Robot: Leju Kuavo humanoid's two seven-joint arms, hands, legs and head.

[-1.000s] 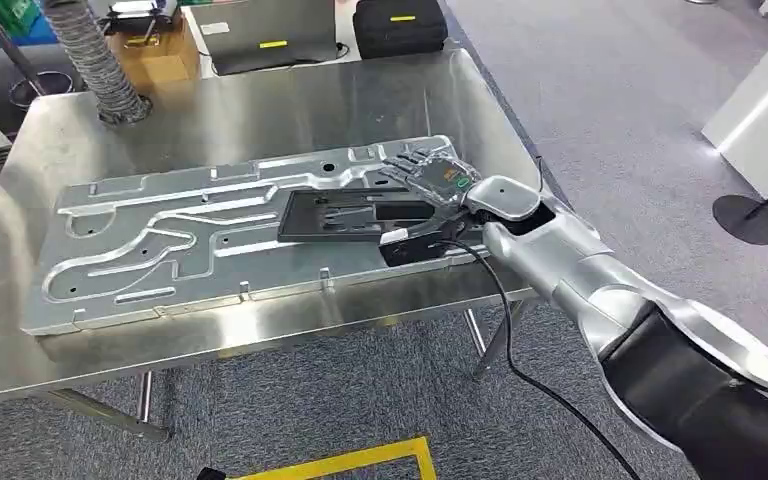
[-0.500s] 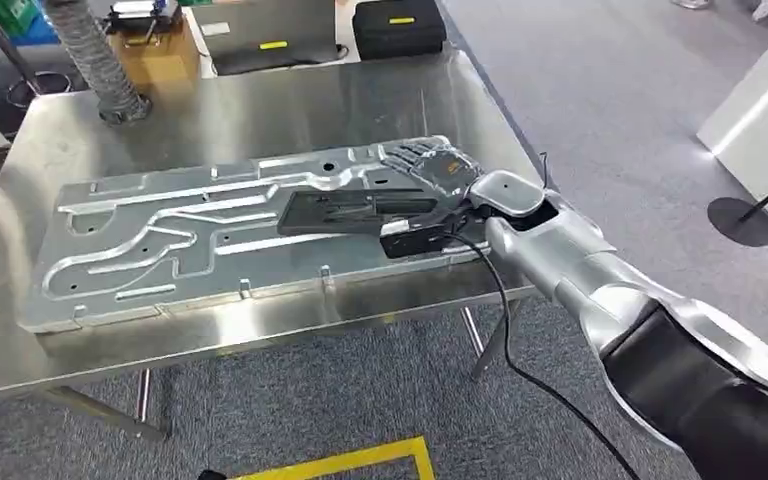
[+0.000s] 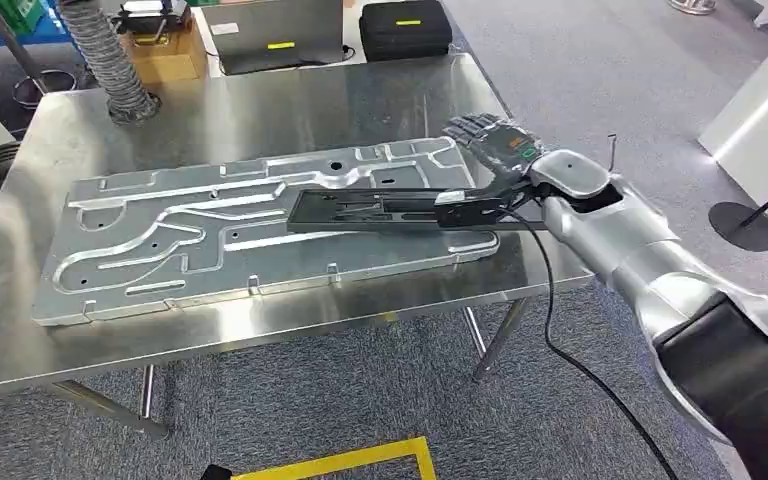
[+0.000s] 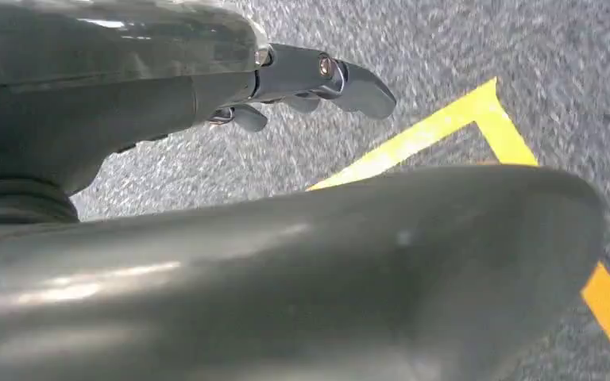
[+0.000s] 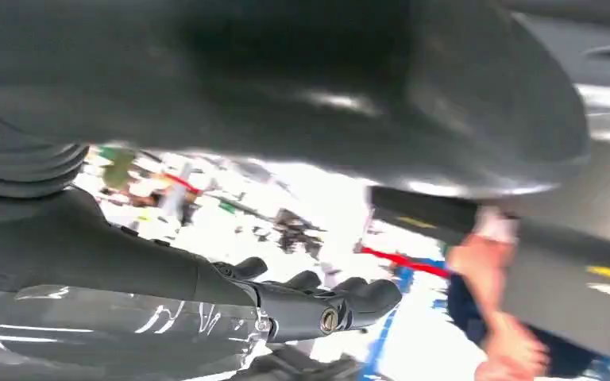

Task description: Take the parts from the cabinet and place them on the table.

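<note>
black part (image 3: 380, 208) is lying flat on the big stamped panel (image 3: 160, 240), which sits on the steel table (image 3: 260, 100). my right hand (image 3: 495, 150) is at the part's right end, palm down, fingers stretched out past the panel's corner. the thumb side looks tucked against or under the part's end, but the head view is too poor there to say if i'm gripping it or just touching it, so i can't tell. right wrist view is blurred; it shows fingers (image 5: 318, 298) fairly straight, nothing clearly in them.

left hand (image 4: 318, 79) hangs over grey carpet with a yellow line (image 4: 445, 131), fingers apart, holding nothing.

step, as i read it: the placing end of the job. the part is already down on the table stack. next move would be to make sure the thumb is off the part, then lift the right hand straight up and back so it doesn't drag the part off the panel. the black cable (image 3: 550, 300) at my wrist hangs near the table edge, a snag risk.
</note>
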